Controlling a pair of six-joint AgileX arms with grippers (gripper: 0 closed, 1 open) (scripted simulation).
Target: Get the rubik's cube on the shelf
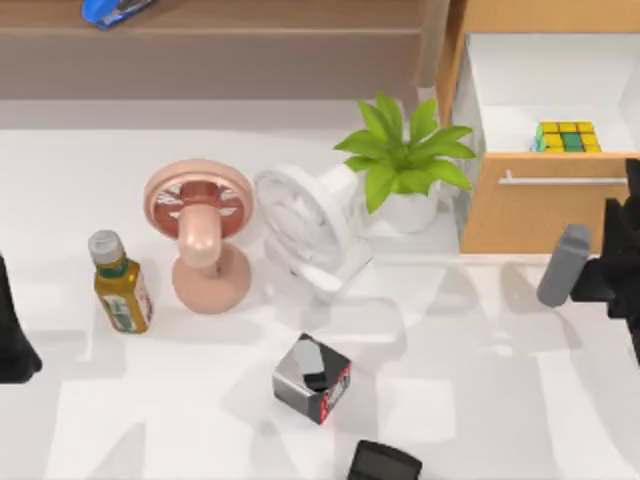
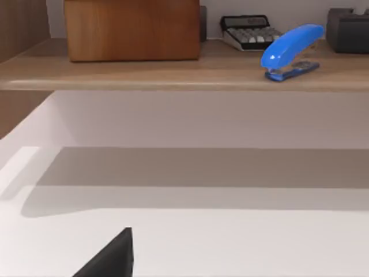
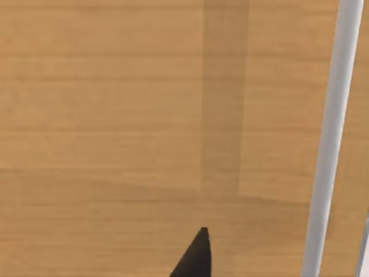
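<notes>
Top view: the rubik's cube (image 1: 567,137) sits in the open drawer (image 1: 545,90), just beyond my right end effector (image 1: 622,265) (finger gap unclear); light, rigid, slick, best pinched across flat opposite faces.

The scene is evenly and brightly lit, and the white table (image 1: 480,400) is rendered almost washed out. Soft grey shadows are cast on the table around the pink fan (image 1: 200,235), falling toward the near edge. A broad band of shade is thrown beneath the shelf (image 2: 173,75). A faint vertical shadow is laid across the cabinet front (image 3: 115,115). Edges are slightly softened throughout.
</notes>
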